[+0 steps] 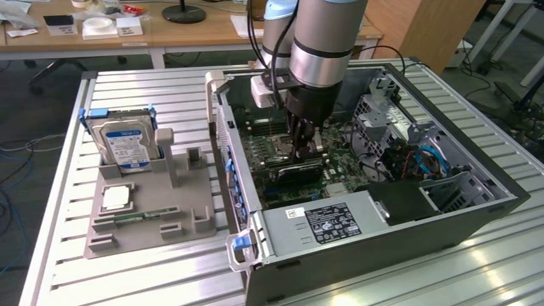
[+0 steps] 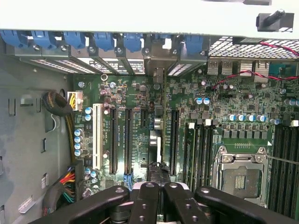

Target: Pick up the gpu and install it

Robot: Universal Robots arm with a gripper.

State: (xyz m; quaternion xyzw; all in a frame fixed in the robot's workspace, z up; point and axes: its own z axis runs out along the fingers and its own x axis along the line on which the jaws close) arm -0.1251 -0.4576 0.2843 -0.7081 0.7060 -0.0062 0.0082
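The gpu [image 1: 299, 171] stands on edge inside the open computer case [image 1: 476, 210], low over the green motherboard [image 1: 340, 167]. My gripper [image 1: 304, 150] reaches down into the case and is shut on nothing. In the wrist view the gpu [image 2: 156, 140] is seen edge-on, running between two long black expansion slots [image 2: 127, 140], with its metal end bracket [image 2: 159, 63] against the rear slot openings. The black fingers [image 2: 145, 200] meet at my gripper [image 2: 157, 186]. Whether the card sits fully in a slot cannot be told.
A grey fixture tray [image 1: 144, 223] beside the case holds a silver hard drive [image 1: 126, 145], a memory stick [image 1: 136, 217] and a small square chip [image 1: 116, 197]. Inside the case are the power supply [image 1: 327, 223], drive cage [image 1: 383, 115], CPU socket [image 2: 240, 175] and cable bundles [image 2: 60, 105].
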